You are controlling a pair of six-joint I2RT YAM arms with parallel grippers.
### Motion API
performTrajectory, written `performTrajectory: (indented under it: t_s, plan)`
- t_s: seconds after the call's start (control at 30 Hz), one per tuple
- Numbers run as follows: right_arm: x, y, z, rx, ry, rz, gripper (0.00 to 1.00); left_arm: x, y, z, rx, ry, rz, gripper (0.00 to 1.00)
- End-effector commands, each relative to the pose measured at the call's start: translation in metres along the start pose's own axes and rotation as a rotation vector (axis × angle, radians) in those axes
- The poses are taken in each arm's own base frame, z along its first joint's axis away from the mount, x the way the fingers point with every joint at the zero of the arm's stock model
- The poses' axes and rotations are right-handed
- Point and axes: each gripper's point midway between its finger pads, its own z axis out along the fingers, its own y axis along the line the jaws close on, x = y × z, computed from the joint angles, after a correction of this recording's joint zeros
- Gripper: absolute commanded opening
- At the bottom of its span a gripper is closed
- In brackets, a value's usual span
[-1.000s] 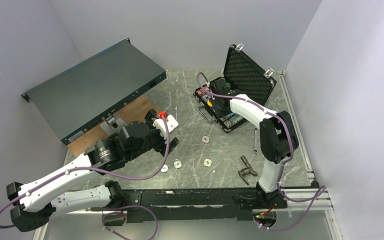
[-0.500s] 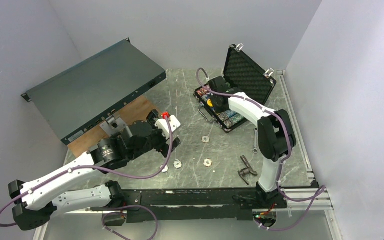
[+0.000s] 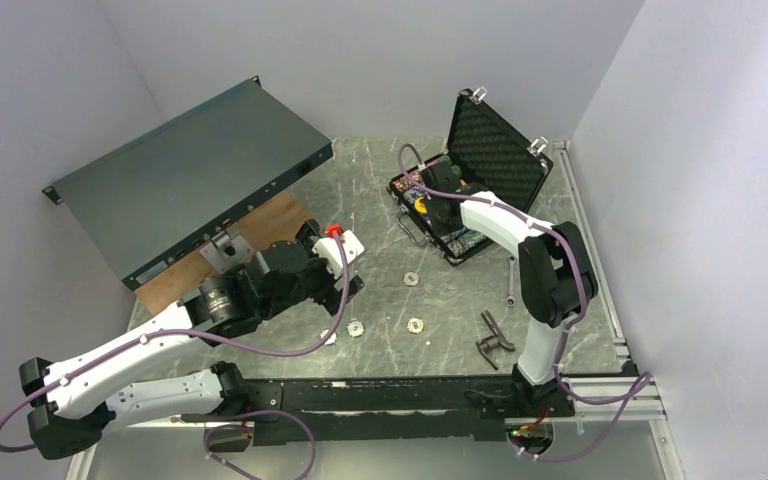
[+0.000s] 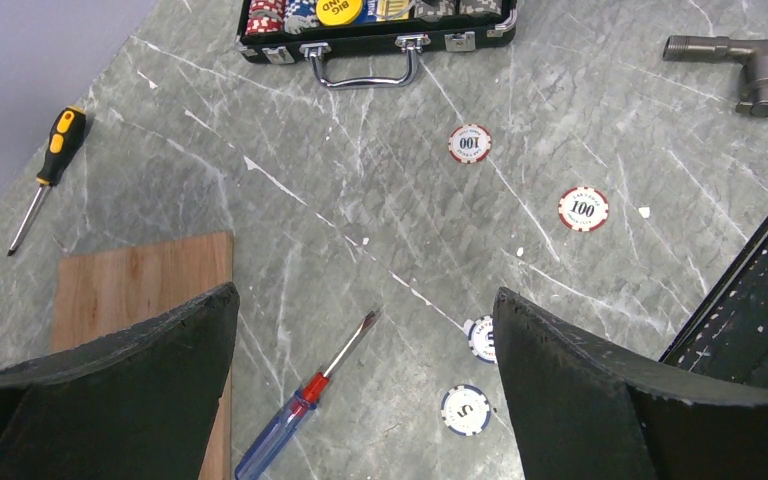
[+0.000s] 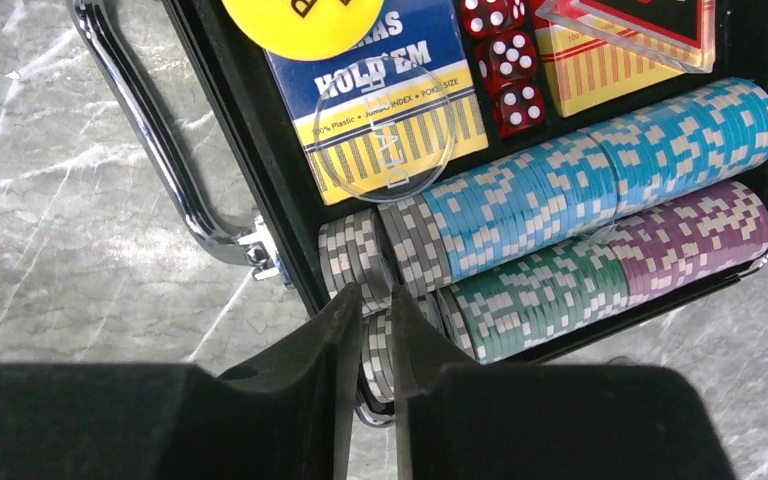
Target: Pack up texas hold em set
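The black briefcase (image 3: pixel 460 235) stands open at the back right, its foam lid (image 3: pixel 495 150) up. The right wrist view shows rows of grey (image 5: pixel 355 250), blue (image 5: pixel 600 170), green (image 5: pixel 540 300) and purple (image 5: pixel 690 235) chips, the blue-yellow card deck (image 5: pixel 440 40), a yellow disc (image 5: pixel 305 20) and red dice (image 5: pixel 505 60). My right gripper (image 5: pixel 368 292) (image 3: pixel 438 205) hovers over the grey chips, jaws nearly shut with a thin gap. My left gripper (image 4: pixel 365 295) (image 3: pixel 345 288) is wide open above the table. Loose chips lie there: two marked 100 (image 4: pixel 470 143) (image 4: pixel 583 209), two marked 5 (image 4: pixel 465 409) (image 4: pixel 481 338).
A red-blue screwdriver (image 4: pixel 305 400) lies under the left jaws. A yellow-black screwdriver (image 4: pixel 48 165) lies to the left. A wooden board (image 3: pixel 260 225) and a grey chassis (image 3: pixel 190 175) fill the back left. A silver wrench (image 3: pixel 510 285) and a grey metal tool (image 3: pixel 493 335) lie right.
My left arm has stayed almost still over the table. My right gripper has stayed over the same part of the case.
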Motion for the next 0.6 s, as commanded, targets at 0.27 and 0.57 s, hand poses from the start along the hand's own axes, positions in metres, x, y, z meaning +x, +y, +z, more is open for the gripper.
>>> performTrajectory:
  t_s: [0.27, 0.57]
  plan:
    - [-0.017, -0.001, -0.012, -0.011, -0.058, 0.036, 0.26, -0.017, 0.002, -0.003, 0.003, -0.037, 0.002, 0.98]
    - [-0.009, -0.032, -0.003, 0.133, -0.030, 0.046, 0.22, -0.015, 0.003, -0.001, -0.004, -0.027, 0.005, 0.98]
